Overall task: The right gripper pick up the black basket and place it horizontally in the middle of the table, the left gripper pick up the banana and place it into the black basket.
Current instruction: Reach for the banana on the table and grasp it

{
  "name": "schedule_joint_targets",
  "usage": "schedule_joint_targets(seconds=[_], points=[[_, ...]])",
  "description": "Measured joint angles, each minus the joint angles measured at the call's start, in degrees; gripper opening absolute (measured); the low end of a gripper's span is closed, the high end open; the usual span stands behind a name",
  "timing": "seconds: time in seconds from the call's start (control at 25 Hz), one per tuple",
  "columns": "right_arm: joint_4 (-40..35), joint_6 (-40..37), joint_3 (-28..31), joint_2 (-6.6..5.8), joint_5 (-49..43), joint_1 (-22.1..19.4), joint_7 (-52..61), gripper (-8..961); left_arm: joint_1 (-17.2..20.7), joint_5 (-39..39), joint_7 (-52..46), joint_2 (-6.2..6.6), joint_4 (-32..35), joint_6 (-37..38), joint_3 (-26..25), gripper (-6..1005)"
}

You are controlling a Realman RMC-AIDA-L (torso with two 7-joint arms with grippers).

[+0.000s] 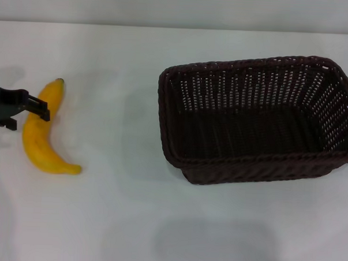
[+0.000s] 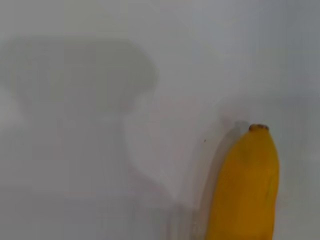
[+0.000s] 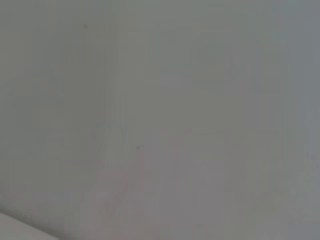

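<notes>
Banana (image 1: 40,133) lay at the left side of the table (image 1: 112,220) in the head view, curved, one end pointing away from the robot and the other curling toward the table's middle. The left gripper (image 1: 26,111) reached in from the left edge, one black finger (image 1: 39,108) crossing the fruit's upper part and another (image 1: 10,123) stopping short on its outer side, so the fingers stood apart astride the banana's edge rather than clamped on it. The black basket (image 1: 261,120) stood upright well apart to the right, long side across the table and nothing inside it. It sat right of centre rather than dead in the middle. The right gripper did not appear.

From the left wrist, only the banana's blunt tip (image 2: 247,185) showed against the white top, with a broad soft shadow beside it. None of that arm's fingers were visible.

The right wrist camera gave a blank pale surface and nothing to name.

Judged from these pictures, the banana would be light and fairly firm, though its smooth skin could slip and would bruise under a hard squeeze. The thick middle of the curve looked the best hold, taken across its width. The wicker basket seemed stiff and light, best gripped by its braided rim (image 1: 182,73).
</notes>
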Motion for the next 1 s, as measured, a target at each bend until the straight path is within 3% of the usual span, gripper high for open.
schedule_joint_targets(seconds=[0.36,0.84,1.0], points=[[2.03,-1.31,-0.02,0.02,0.0,1.4,-1.75,802,-2.32,1.67,0.21,-0.46,-5.12,2.11,0.21,714],[2.18,-0.92,-0.02,0.02,0.34,1.42,-1.8,801,-3.14,4.03,0.72,-0.85,-4.85,1.78,2.37,690],[2.17,-0.89,-0.01,0.02,0.35,1.18,-1.81,801,-3.58,3.8,0.79,-0.76,-2.15,0.47,2.88,547]])
